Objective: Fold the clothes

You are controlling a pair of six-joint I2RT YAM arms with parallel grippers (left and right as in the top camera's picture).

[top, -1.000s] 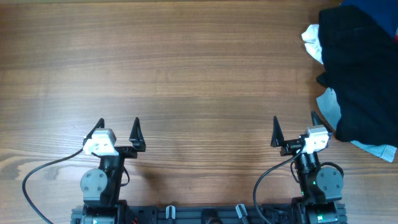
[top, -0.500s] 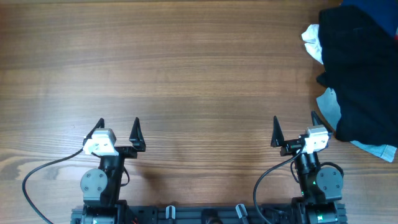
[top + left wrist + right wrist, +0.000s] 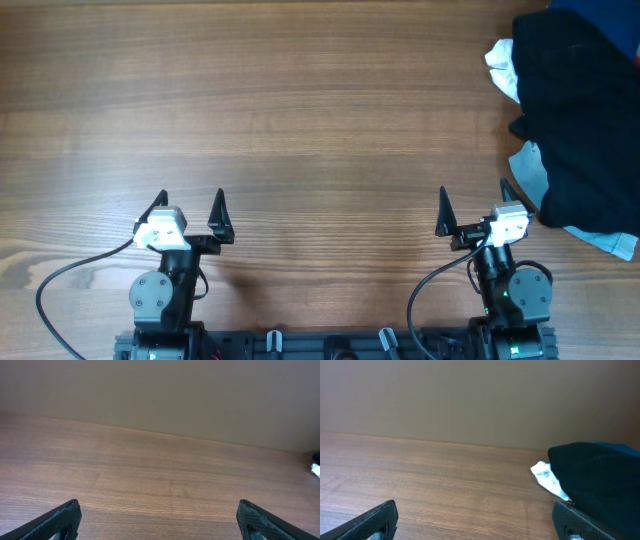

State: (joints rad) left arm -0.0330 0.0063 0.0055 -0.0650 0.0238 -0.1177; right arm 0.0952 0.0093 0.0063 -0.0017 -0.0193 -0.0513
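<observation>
Black fabric lies heaped at the right edge of the worktop (image 3: pixel 300 100): the clothes (image 3: pixel 585 120) run partly out of view, with pale cloth (image 3: pixel 503 62) showing at their left border. Left gripper (image 3: pixel 190 200) and right gripper (image 3: pixel 474 198) sit at the near edge, jaws spread wide, holding nothing. The right gripper stands just beside the heap's lower corner. Broad wood grain stretches from both grippers to the far edge.

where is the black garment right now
The black garment lies heaped at the right edge of the overhead view, on top of light blue clothing, just ahead and to the right of the open right hand.
</observation>
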